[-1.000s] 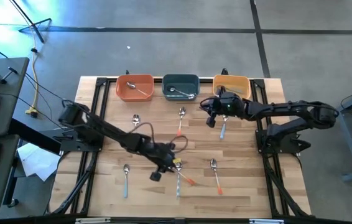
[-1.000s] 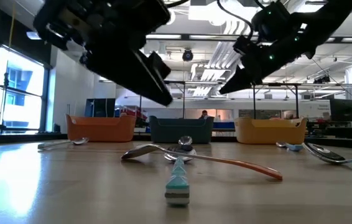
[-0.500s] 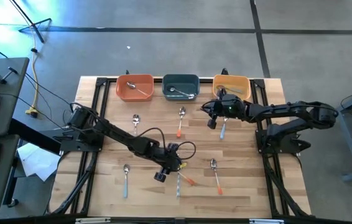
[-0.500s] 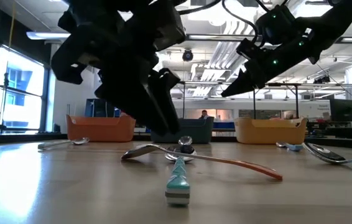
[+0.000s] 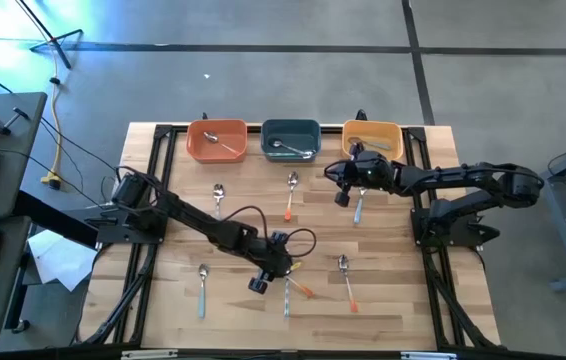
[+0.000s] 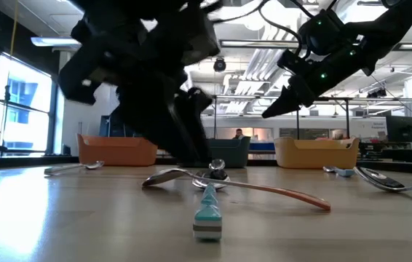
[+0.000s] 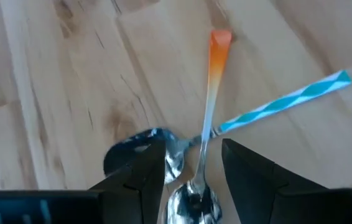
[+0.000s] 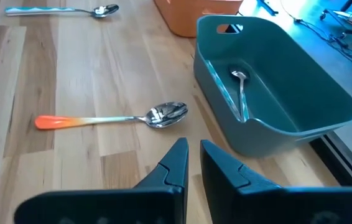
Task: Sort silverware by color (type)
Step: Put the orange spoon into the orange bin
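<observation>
Two arms share your bench (image 5: pixel 173 300). Your left claw (image 7: pixel 193 165) stands open, holding nothing, low over crossed cutlery near the front middle: the orange-handled spoon (image 7: pixel 208 118) runs lengthwise between its fingers, over a blue-striped handle (image 7: pixel 288 102). Your right claw (image 8: pixel 191 163), nearly shut and empty, hovers by the teal bowl (image 8: pixel 288 106).

Left gripper (image 7: pixel 191 171) fingers cover part of two crossed spoons' bowls; orange-handled spoon (image 7: pixel 208 118) bowl cut by frame edge. Low view: left arm (image 6: pixel 144 80) blocks teal bowl (image 6: pixel 236 153) and orange bowl's end. Silverware in yellow bowl (image 5: pixel 374 139) identifiable from above as a spoon.
</observation>
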{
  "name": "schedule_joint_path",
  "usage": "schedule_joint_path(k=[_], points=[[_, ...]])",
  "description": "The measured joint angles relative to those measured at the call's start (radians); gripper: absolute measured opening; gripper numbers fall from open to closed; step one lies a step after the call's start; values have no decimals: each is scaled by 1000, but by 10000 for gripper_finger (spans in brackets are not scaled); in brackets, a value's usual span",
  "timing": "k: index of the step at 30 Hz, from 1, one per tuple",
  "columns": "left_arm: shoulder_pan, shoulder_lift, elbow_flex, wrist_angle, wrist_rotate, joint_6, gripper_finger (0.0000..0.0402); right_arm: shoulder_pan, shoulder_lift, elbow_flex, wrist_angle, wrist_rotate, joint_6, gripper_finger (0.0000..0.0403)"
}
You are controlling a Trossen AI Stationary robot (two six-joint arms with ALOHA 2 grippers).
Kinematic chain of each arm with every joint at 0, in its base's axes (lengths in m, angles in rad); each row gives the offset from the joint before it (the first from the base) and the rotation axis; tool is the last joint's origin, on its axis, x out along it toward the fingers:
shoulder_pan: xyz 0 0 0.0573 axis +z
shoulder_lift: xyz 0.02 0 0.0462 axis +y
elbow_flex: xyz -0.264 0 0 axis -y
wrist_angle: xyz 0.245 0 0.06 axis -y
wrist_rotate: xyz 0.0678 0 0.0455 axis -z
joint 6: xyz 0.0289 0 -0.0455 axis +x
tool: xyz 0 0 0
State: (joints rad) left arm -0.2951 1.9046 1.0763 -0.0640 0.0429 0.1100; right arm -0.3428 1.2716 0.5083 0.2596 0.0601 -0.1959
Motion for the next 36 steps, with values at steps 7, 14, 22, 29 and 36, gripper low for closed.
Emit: schedule_joint_path(k=[7,14,22,29,36], points=[[0,36,-1,15,1,-1,147,0,0,0,-10,0,-4,26],[0,37,-1,11,7,-49,119,0,0,0,-13,0,-13,26],[-2,37,0,-10,39,-27,49,0,0,0,-15,0,-31,26],[-6,36,0,-37,45,-25,14,0,0,0,-15,0,-23,26],[-22,37,-1,-57,64,-68,61,0,0,0,-15,0,-23,26]])
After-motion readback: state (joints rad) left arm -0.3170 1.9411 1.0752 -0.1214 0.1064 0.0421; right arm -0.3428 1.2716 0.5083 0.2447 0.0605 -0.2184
